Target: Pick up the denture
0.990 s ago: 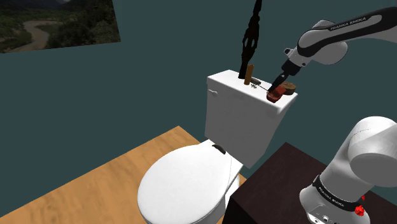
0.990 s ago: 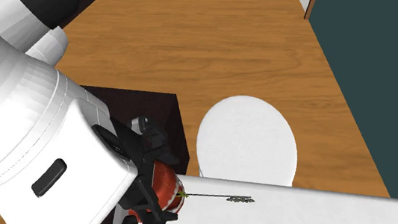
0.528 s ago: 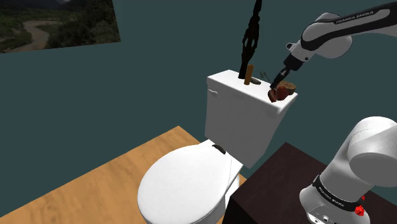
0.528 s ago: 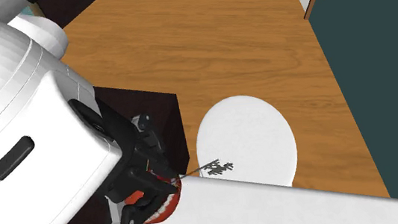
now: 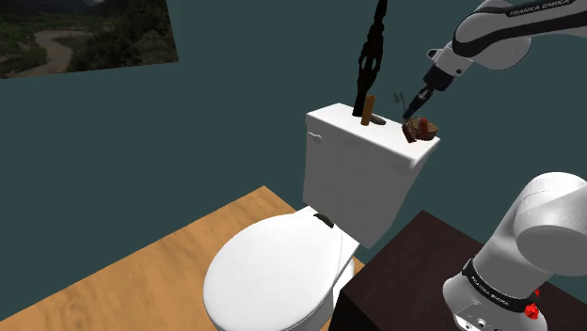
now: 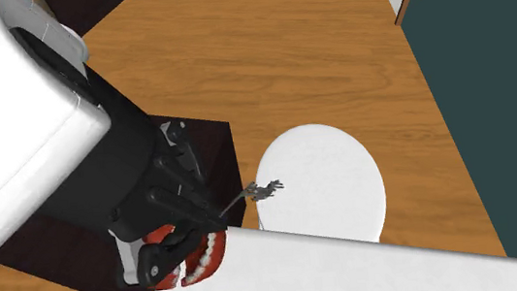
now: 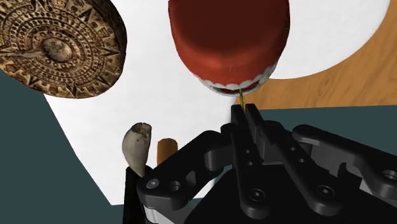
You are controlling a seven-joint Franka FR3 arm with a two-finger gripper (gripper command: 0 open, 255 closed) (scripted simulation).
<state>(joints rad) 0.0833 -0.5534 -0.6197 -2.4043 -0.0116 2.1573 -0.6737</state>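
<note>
Two gripper [image 7: 245, 113] fingers meet, pinching a thin sprig [image 6: 266, 188]; the denture [image 7: 226, 38] sits beyond their tips at upper centre, a carved disc [image 7: 60, 44] upper left.

A: Item one, denture [image 7: 226, 44]?
B: Dark red gums, white teeth.
A: Disc [image 7: 60, 44]?
B: Brown, carved in concentric rings of small figures.
A: Sprig [image 6: 266, 188]?
B: Grey, with a yellow-green stem at the hand [image 7: 245, 113], which is black with light grey parts.
A: Toilet [image 5: 273, 282]?
B: Plain white, tank included. Stick [image 5: 368, 105] on it, brown.
A: Surroundings?
B: Wall [image 5: 188, 122] dark teal. Floor [image 5: 141, 273] orange-brown wood grain. Stand [image 5: 414, 263] blackish brown. Arm [image 5: 541, 226] white, dark joints. Picture [image 5: 85, 33]: green hills, pale river.
</note>
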